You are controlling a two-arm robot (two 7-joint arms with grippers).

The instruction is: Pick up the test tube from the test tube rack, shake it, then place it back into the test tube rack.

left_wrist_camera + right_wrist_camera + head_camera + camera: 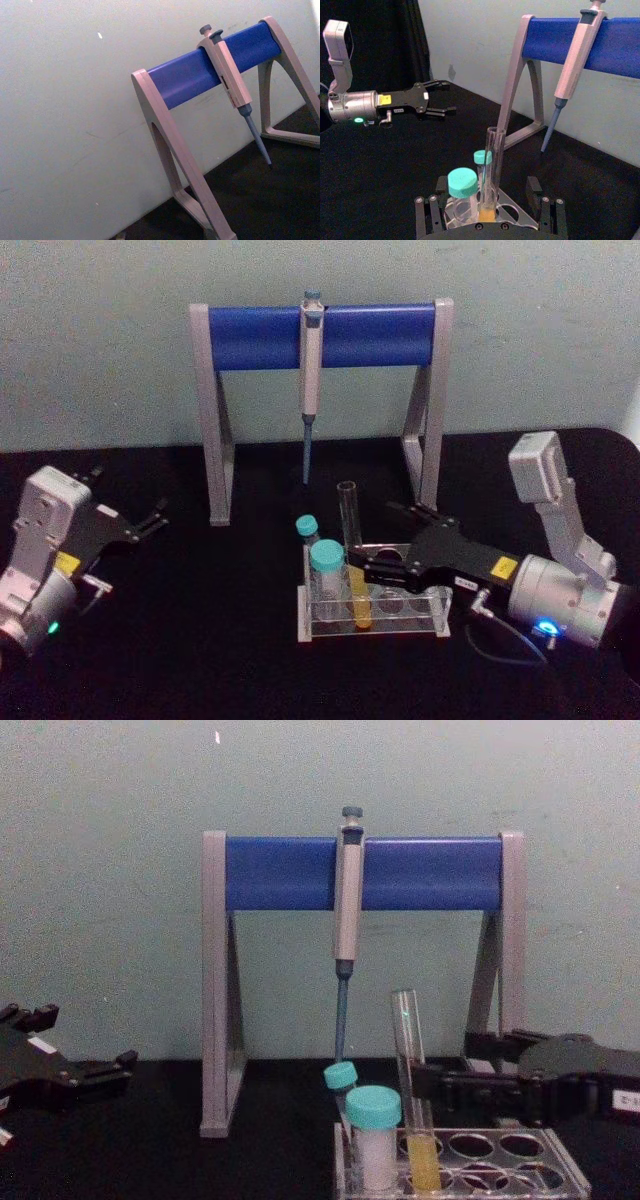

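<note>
1. Test tube [349, 530], clear w/ yellow-orange liquid at the bottom, is standing upright in the test tube rack [400, 628], toward the rack's left end.
2. R gripper [370, 535] is hovering low over the rack, arm coming in from the right. Its fingers are spread wide and are holding nothing.
3. In the R wrist view the tube is standing between the two spread fingers, approx. centred, w/ no contact visible.
4. Wide teal-capped tube [327, 558] is sitting in the rack just left of the test tube. Slim teal-capped tube [306, 527] is standing behind it.
5. L gripper [130, 492] is hanging over the black table [200, 640] at far left, well apart from the rack. Its fingers are open and empty.
6. Pipette [311, 370] is hanging on the blue bar [250, 337] of the grey stand [215, 440] behind the rack.
</note>
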